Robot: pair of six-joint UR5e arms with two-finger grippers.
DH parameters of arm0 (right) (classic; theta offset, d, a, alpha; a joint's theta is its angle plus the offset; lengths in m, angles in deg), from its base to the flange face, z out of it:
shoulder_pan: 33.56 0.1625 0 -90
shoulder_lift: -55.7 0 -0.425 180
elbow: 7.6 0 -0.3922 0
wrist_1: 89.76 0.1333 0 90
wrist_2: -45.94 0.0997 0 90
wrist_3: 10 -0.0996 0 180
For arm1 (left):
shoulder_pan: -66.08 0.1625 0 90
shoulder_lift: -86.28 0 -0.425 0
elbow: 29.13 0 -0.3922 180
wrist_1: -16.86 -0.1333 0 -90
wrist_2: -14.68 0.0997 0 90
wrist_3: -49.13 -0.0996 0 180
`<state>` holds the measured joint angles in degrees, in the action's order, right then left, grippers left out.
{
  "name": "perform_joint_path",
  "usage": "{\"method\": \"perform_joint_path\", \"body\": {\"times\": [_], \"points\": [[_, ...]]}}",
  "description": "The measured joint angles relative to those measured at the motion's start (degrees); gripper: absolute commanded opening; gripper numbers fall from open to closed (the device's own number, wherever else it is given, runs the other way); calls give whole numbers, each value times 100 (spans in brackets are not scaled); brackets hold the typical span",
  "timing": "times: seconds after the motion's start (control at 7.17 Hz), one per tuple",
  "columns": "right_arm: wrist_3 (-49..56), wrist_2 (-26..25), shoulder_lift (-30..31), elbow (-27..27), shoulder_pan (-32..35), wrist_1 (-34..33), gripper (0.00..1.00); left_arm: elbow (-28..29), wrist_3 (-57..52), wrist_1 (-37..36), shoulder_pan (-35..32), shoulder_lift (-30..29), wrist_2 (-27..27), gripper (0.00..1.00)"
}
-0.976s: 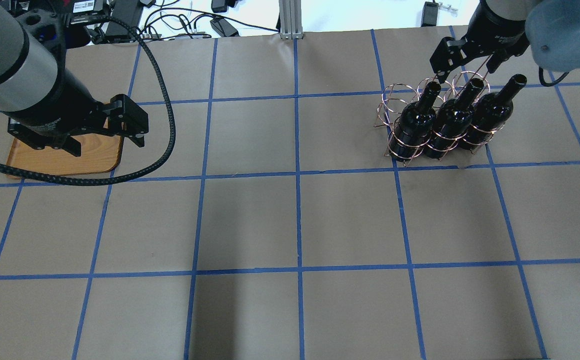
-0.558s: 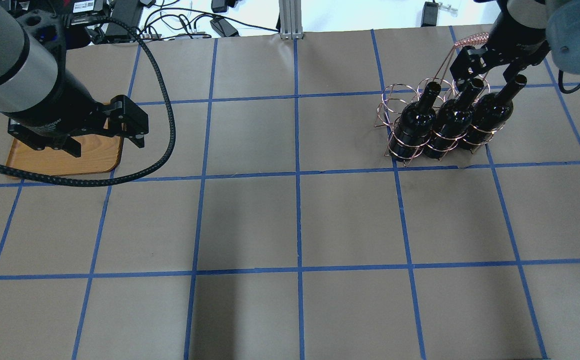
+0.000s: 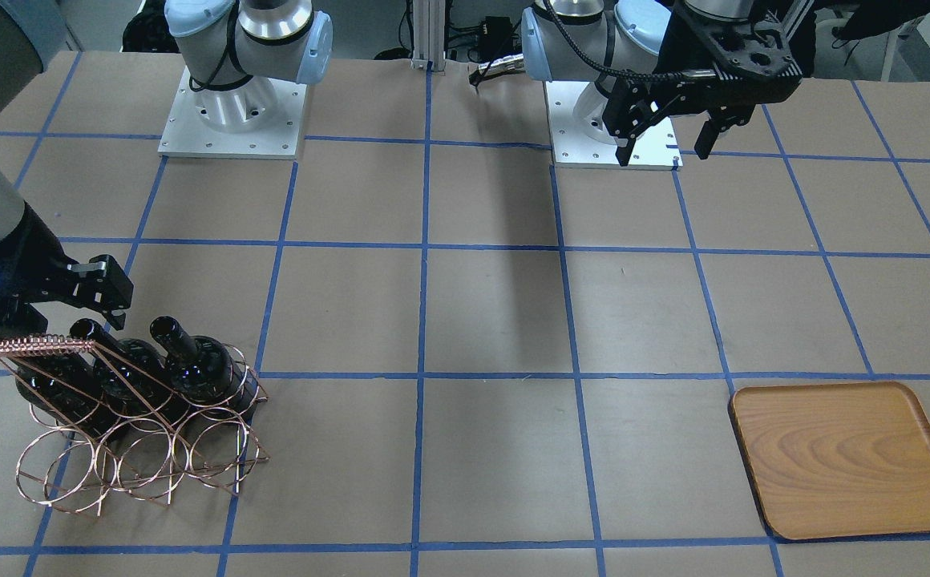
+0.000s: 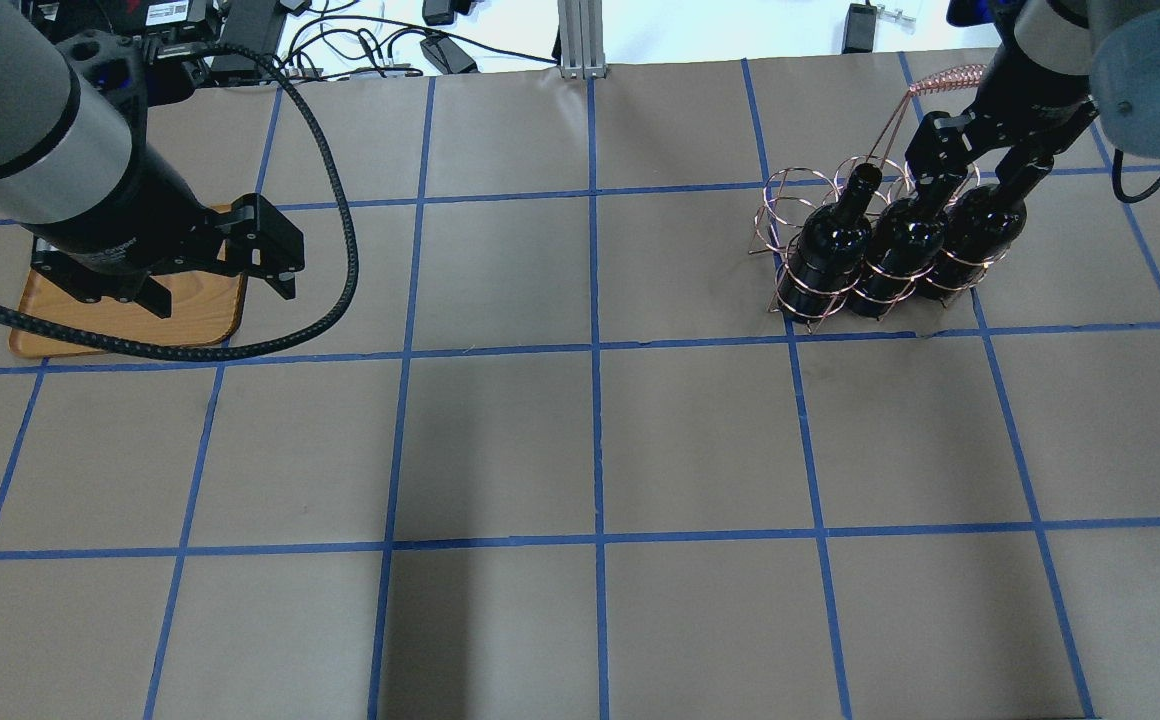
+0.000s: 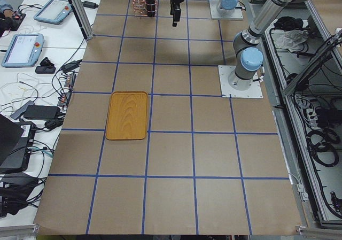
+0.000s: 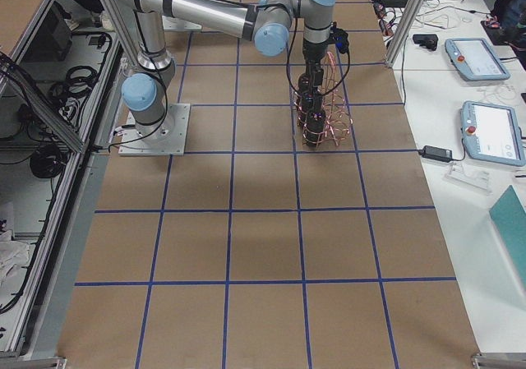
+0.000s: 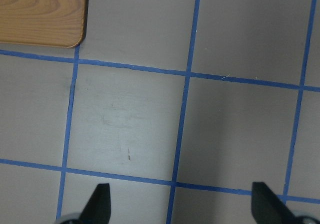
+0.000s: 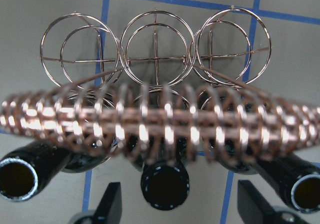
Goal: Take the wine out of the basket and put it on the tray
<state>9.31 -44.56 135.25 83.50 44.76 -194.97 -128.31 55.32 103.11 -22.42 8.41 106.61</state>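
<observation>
- Black glass, glossy and unlabelled: the middle wine bottle stands upright in the basket, its open mouth facing the right wrist camera.
- A second bottle and a third bottle flank it, each in its own ring. All three fill the basket's row nearer the robot.
- Copper wire forms the basket, which sits on the worktop on the robot's right side. Its coiled handle is raised above the bottle mouths and runs across the right wrist view.
- The right claw hangs over the necks with its fingers apart — the middle bottle's mouth shows between the two fingertips, with a gap on either side, and nothing is gripped. How far down the neck the fingertips reach I cannot tell.
- The tray lies flat on the worktop on the robot's left side, well apart from the basket, pale brown wood with clear grain.
- The left claw hovers above the worktop with its fingers spread wide and nothing between them — its wrist camera shows one rounded corner of the tray at the upper left.
- Brown paper covers the worktop, ruled into squares by blue tape.
</observation>
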Motion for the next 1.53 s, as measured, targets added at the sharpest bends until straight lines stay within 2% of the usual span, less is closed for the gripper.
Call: {"method": "perform_joint_path", "body": {"times": [0.14,0.98,1.12,1.25,1.53], "points": [[7,1,-21,3,-1,25,78,6,-3,-2,0,-3,2,100],[528,72,-224,21,28,-34,78,71,-12,-14,0,23,1,100],[545,98,-225,17,39,-35,74,63,-12,-11,0,18,0,100],[554,117,-227,15,43,-35,60,69,-12,-13,0,16,1,100],[556,122,-232,14,43,-16,56,84,-10,-34,2,25,4,100]]}}
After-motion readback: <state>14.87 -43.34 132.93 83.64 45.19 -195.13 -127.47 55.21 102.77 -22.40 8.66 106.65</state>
